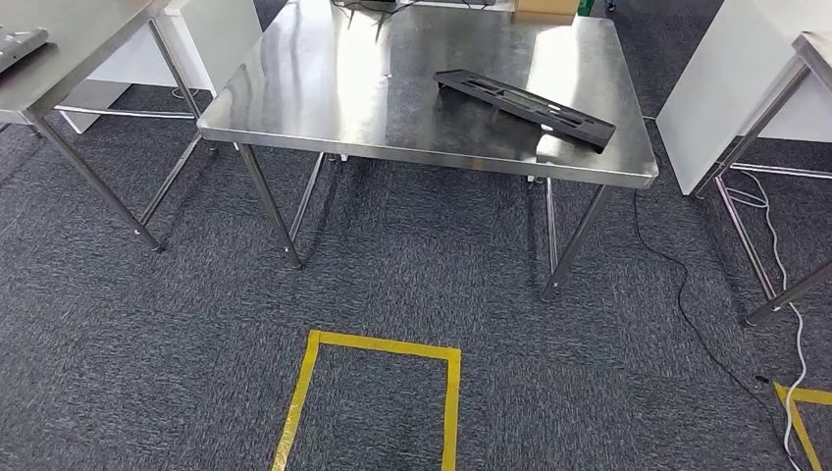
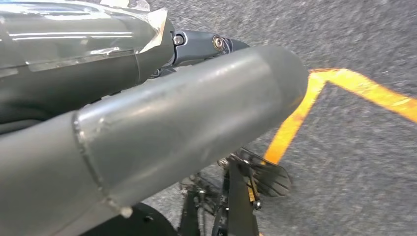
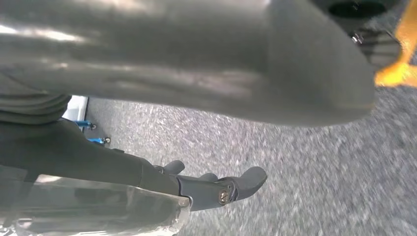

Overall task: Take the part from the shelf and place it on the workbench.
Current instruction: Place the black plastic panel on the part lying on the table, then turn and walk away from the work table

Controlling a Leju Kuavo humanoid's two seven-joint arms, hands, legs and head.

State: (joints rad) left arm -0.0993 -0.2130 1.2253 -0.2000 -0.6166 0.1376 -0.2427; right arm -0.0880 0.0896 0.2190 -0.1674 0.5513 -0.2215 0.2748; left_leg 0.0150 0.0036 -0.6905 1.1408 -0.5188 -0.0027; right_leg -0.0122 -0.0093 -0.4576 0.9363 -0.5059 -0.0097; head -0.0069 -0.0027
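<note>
Hanging over carpet, left hand [image 2: 196, 98], right hand [image 3: 206, 73], both empty

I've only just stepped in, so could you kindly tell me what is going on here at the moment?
Nothing is being handled right now. A long black plastic part lies flat on the shiny steel workbench, near its right edge. The robot stands back on the grey carpet, facing a yellow tape rectangle on the floor. Its arms hang down: the left robot hand and right robot hand both hold nothing, wrist cameras looking at the carpet.
</note>
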